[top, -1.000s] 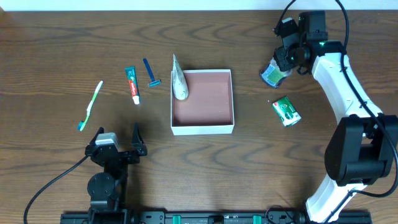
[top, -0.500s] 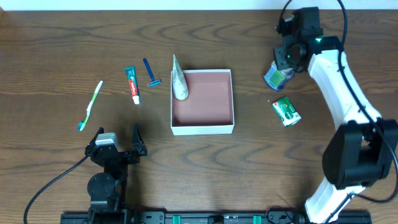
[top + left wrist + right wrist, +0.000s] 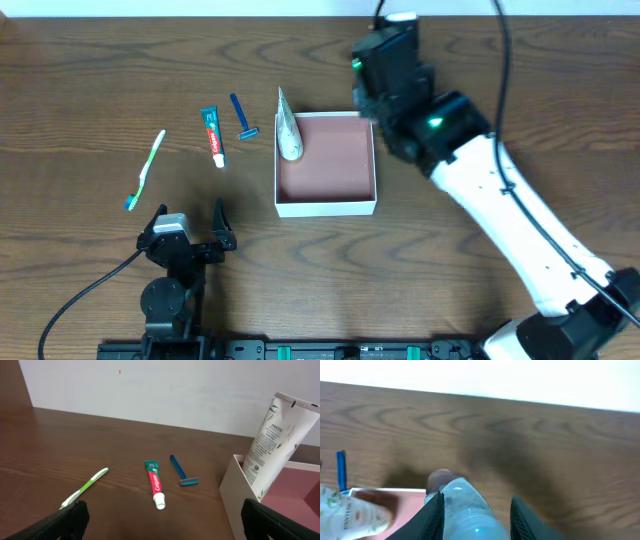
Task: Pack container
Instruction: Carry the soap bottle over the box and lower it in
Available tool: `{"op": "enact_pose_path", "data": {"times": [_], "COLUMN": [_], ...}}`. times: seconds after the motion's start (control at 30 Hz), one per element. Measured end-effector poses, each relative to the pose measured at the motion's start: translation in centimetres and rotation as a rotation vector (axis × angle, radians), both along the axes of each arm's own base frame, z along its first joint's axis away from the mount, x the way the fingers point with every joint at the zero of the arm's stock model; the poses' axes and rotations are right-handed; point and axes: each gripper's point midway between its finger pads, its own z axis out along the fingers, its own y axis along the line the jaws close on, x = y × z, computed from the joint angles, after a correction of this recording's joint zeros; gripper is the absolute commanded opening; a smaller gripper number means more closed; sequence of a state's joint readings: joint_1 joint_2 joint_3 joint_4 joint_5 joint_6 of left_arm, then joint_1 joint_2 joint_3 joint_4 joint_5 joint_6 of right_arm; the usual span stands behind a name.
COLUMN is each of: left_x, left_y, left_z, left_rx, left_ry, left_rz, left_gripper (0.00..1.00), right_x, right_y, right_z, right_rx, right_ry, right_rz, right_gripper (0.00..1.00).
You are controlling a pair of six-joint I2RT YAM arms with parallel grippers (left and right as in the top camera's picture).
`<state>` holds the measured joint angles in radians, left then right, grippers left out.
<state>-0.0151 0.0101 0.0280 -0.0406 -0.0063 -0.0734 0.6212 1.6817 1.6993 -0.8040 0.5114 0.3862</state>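
Across the dark wooden worktop (image 3: 80,290), the white right arm (image 3: 500,200) has swung in the last second from the far right edge to above the far right corner of the container (image 3: 325,207). The container is a shallow square cardboard box, white outside and reddish-brown inside, sitting mid-worktop and not shifted. A tall white shampoo tube (image 3: 288,130) leans in its far left corner, as before.

The right claw (image 3: 477,502) is clamped on a translucent pale-blue bottle (image 3: 467,512), which is gone from its old spot on the right. By my reading the carry is nearly over. What remains for this item is to move a little inward over the box floor, lower it and let go.

The left claw (image 3: 190,222) has not stirred; it rests near the front edge, spread wide and empty. The green toothbrush (image 3: 145,170), red-and-green toothpaste tube (image 3: 212,135) and blue razor (image 3: 243,118) lie left of the container, still unpacked.
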Motion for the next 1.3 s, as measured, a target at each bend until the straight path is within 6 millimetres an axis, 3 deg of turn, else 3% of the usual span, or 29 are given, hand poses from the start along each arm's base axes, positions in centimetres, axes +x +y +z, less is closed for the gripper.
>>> {"op": "enact_pose_path", "data": {"times": [0.33, 0.63, 1.3], "left_x": [0.0, 0.0, 0.0], "left_y": [0.0, 0.0, 0.0], "left_z": [0.0, 0.0, 0.0], "left_rx": [0.0, 0.0, 0.0], "left_ry": [0.0, 0.0, 0.0], "left_rz": [0.0, 0.0, 0.0], "left_gripper": [0.98, 0.98, 0.98], "right_x": [0.3, -0.3, 0.1], "right_y": [1.9, 5.2, 6.7], "right_z": [-4.7, -8.6, -13.4], "right_rx": [0.113, 0.159, 0.152], "right_ry": [0.076, 0.139, 0.206], "right_rz": [-0.14, -0.167, -0.196], "right_gripper": [0.01, 0.01, 0.01]}}
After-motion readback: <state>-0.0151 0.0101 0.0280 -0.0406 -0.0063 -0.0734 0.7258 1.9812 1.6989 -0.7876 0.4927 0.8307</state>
